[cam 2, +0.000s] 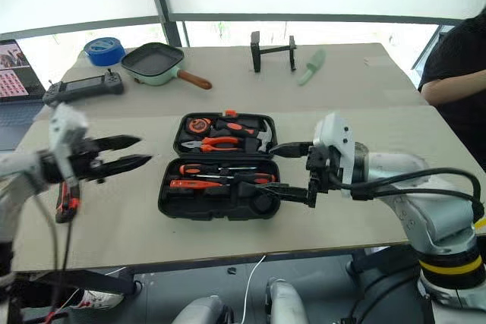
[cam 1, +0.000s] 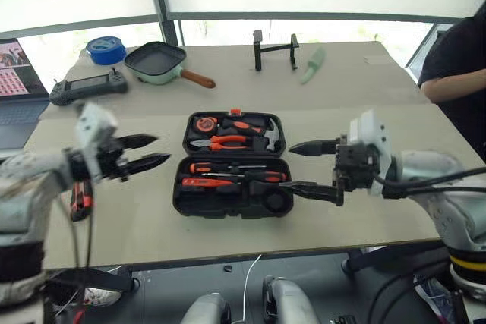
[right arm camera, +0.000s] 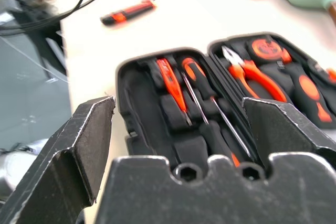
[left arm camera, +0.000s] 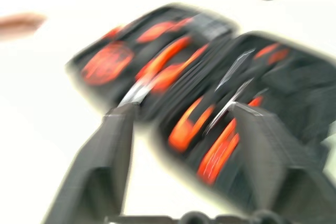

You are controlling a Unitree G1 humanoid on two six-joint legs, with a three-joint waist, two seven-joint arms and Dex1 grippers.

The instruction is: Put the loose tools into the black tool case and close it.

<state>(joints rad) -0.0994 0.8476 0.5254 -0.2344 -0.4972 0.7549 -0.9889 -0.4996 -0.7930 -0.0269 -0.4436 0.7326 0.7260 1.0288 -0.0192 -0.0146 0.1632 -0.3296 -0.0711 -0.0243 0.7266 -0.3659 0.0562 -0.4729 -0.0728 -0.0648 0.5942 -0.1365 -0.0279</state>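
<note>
The black tool case (cam 1: 182, 201) lies open in the middle of the table. Its far half holds a tape measure, pliers and a hammer. In its near half lie an orange-and-black screwdriver (cam 1: 205, 167), a slim orange screwdriver (cam 1: 201, 183), another screwdriver (cam 1: 266, 176) and a dark tape roll (cam 1: 276, 200). An orange-black utility knife (cam 1: 81, 199) rests on the table beside my left forearm. My left gripper (cam 1: 161, 149) hovers open and empty left of the case. My right gripper (cam 1: 287, 166) is open and empty, with its lower finger over the case's right end.
At the back left stand a green-rimmed pan (cam 1: 156, 62), a blue tape roll (cam 1: 106, 49), a grey controller (cam 1: 87, 85) and a laptop (cam 1: 15, 73). A black stand (cam 1: 275, 49) and a green utensil (cam 1: 313, 66) sit behind the case. A person's arm (cam 1: 456, 85) rests at the table's right edge.
</note>
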